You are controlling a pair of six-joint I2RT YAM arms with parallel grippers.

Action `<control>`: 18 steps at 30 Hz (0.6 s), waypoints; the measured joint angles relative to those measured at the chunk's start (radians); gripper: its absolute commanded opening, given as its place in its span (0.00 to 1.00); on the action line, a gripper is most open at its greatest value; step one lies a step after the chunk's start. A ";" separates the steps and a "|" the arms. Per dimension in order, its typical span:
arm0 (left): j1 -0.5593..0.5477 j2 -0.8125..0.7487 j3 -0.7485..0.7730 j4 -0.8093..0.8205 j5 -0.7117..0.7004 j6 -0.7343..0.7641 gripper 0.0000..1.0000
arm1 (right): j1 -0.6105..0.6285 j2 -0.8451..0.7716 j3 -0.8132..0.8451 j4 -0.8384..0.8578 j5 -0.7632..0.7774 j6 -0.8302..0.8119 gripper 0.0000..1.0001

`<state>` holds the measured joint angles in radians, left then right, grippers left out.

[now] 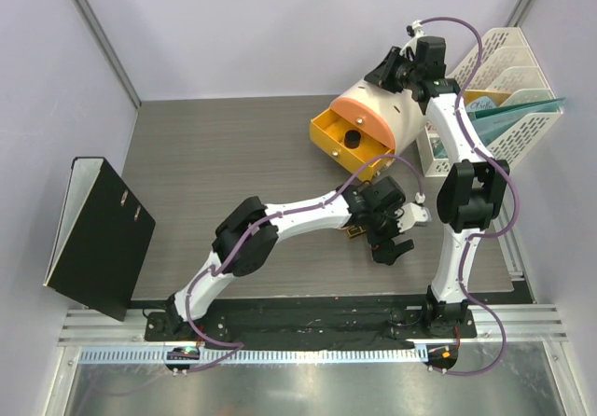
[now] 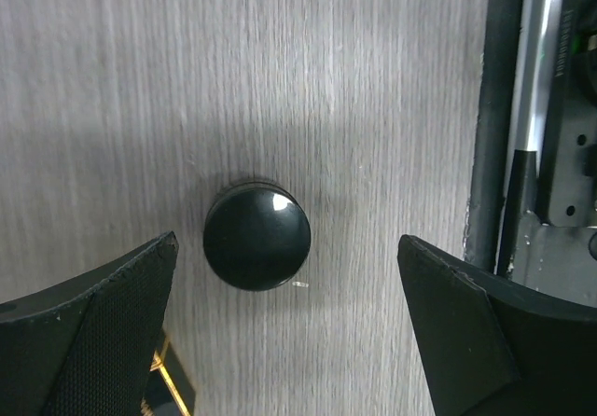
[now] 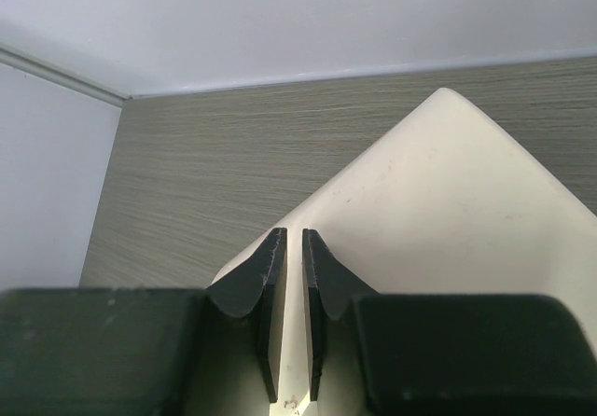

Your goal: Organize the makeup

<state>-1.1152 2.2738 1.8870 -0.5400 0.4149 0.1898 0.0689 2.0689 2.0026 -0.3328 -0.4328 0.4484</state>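
The left end effector (image 2: 287, 281) hangs over the worktop (image 2: 354, 80) with its fingers wide apart. A black round jar (image 2: 256, 236) stands between them, untouched. The right end effector (image 3: 291, 248) is nearly closed at the top edge of the cream drum-shaped box (image 3: 448, 211). A second black round jar (image 1: 353, 139) sits in the open yellow drawer (image 1: 328, 129).

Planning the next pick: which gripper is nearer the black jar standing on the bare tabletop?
Left. The left gripper hovers open directly over the black jar; the right gripper is far back at the cream box.
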 measured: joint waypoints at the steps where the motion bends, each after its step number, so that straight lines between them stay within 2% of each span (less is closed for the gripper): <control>1: 0.000 0.006 0.000 -0.001 0.000 -0.003 0.99 | 0.000 0.000 0.000 0.000 0.000 0.000 0.19; 7: -0.002 0.021 -0.006 0.008 -0.001 -0.024 0.92 | 0.000 0.000 0.000 0.000 0.000 0.000 0.19; 10: -0.002 0.024 -0.005 0.023 -0.004 -0.035 0.78 | 0.000 0.000 -0.001 0.000 0.000 0.000 0.19; 15: -0.002 0.079 0.031 0.021 -0.013 -0.043 0.50 | 0.000 0.000 -0.006 0.007 -0.003 0.000 0.19; 16: -0.002 0.082 0.032 0.023 -0.009 -0.045 0.40 | 0.000 0.000 -0.006 0.007 -0.004 0.000 0.19; 17: -0.002 0.081 0.032 0.021 -0.013 -0.043 0.33 | 0.000 0.000 -0.006 0.008 -0.005 0.000 0.19; 18: -0.002 0.081 0.032 0.020 -0.009 -0.040 0.20 | 0.000 0.000 -0.006 0.008 -0.005 0.000 0.19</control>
<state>-1.1172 2.3550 1.9194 -0.5198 0.4057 0.1501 0.0685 2.0689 1.9961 -0.3248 -0.4377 0.4484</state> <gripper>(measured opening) 0.465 0.188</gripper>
